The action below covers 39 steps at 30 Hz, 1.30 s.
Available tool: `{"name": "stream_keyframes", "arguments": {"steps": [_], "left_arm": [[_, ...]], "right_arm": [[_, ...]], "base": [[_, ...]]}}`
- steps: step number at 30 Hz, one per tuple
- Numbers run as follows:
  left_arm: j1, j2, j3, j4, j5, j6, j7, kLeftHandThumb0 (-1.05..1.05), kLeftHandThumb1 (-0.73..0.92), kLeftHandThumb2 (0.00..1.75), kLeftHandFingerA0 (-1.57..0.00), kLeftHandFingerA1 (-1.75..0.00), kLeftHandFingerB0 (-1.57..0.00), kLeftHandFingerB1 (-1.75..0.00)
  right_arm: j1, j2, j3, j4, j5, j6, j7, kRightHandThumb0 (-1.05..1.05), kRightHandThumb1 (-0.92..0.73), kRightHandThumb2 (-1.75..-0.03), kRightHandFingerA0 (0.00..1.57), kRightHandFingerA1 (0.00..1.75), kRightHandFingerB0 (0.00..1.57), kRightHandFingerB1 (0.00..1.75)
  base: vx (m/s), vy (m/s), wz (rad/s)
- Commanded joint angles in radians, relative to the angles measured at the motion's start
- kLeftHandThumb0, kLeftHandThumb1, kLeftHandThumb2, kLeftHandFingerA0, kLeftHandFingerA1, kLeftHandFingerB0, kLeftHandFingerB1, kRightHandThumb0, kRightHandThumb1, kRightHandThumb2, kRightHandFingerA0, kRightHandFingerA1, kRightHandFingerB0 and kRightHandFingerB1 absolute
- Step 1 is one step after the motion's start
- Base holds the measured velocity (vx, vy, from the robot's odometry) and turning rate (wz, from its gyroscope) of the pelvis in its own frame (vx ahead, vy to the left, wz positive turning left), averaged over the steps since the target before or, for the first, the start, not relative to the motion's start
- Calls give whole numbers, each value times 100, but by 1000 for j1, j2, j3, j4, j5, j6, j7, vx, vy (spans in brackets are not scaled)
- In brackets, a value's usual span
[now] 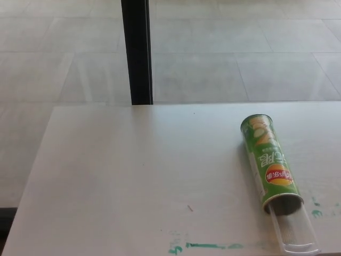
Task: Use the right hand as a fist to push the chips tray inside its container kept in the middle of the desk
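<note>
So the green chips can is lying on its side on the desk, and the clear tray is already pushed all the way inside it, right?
Not quite. The green chips can is lying on its side on the desk, but the clear tray is not all the way in: the head view shows it sticking out of the can's open near end.

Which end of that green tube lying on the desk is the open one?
The near end of the green chips can, lower right, is open: a clear plastic tray sticks out of it. The far end looks closed.

Bare desk (133,176) is lying open left of the chips can (269,162); its clear tray (295,232) is jutting nearward.
</note>
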Motion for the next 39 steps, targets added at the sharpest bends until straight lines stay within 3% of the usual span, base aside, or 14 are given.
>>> {"name": "stream_keyframes", "arguments": {"steps": [1, 5, 6, 11, 12, 14, 21, 24, 25, 32, 33, 35, 36, 39], "left_arm": [[-9, 28, 37, 16, -74, 40, -63, -52, 45, 164, -38, -105, -14, -80], [-12, 29, 38, 36, -77, 36, -73, -36, 70, 143, -31, -81, -9, -68], [-9, 29, 32, 36, -73, 31, -75, -37, 69, 142, -31, -82, -9, -67], [-14, 32, 41, 48, -91, 39, -80, -36, 70, 143, -34, -83, -8, -67], [-12, 32, 39, 43, -90, 39, -80, -35, 70, 143, -35, -84, -9, -68], [-9, 33, 27, 36, -80, 39, -72, -51, 41, 164, -38, -104, -12, -78], [-10, 37, 23, 38, -81, 27, -80, -34, 68, 141, -33, -81, -13, -68], [-17, 40, 9, 51, -67, 31, -63, -46, 46, 157, -32, -93, -11, -73], [-17, 39, 17, 44, -77, 40, -67, -46, 43, 163, -31, -97, -10, -76], [-17, 36, 22, 48, -86, 35, -69, -46, 43, 160, -28, -93, -8, -73], [-18, 40, 14, 46, -80, 42, -71, -47, 45, 160, -27, -91, -7, -72], [-7, 40, 14, 39, -81, 29, -77, -34, 71, 142, -28, -78, -9, -67], [-10, 42, 18, 39, -85, 40, -71, -49, 43, 162, -30, -96, -6, -73], [-14, 47, 17, 44, -85, 52, -66, -42, 47, 159, -29, -93, -5, -71]], "right_arm": [[-30, -38, -44, -9, 53, -64, -7, -63, -80, -63, 64, 79, 50, 44], [-71, -82, -119, -136, 101, -42, -24, -61, -78, -63, 63, 75, 44, 40], [-95, -91, -159, -215, 128, -9, -44, -61, -61, -96, 64, 79, 43, 56], [-130, -93, -224, -381, 157, 14, -46, -65, -77, -63, 58, 77, 44, 38], [-125, -91, -232, -451, 166, 25, -35, -62, -63, -98, 48, 69, 29, 51], [-132, -100, -245, -588, 194, 38, 3, -60, -80, -64, 50, 61, 33, 38], [-140, -68, -198, -1005, 294, 100, 82, -56, -80, -64, 56, 51, 41, 41], [-101, -78, -137, -1127, 236, 96, 108, -61, -84, -65, 59, 49, 42, 41], [-75, -81, -104, -1197, 242, 121, 134, -65, -67, -100, 50, 59, 34, 52], [9, -44, 34, -1338, 246, 93, 204, -66, -80, -65, 65, 51, 43, 41], [26, -47, 52, -1351, 228, 79, 212, -66, -63, -101, 60, 63, 41, 55], [78, -60, 80, -1386, 217, 50, 244, -66, -64, -101, 63, 62, 43, 53], [106, -72, 94, -1408, 199, 40, 256, -68, -65, -102, 63, 62, 43, 53], [160, -88, 123, -1440, 173, -15, 282, -68, -81, -65, 73, 50, 51, 36]], "base": [[0, 0, 0], [0, 0, 0], [0, 0, 0], [0, 0, 0], [0, 0, 0], [0, 0, 0], [0, 0, 0], [0, 0, 0], [0, 0, 0], [0, 0, 0], [0, 0, 0], [0, 0, 0], [0, 0, 0], [0, 0, 0]]}}
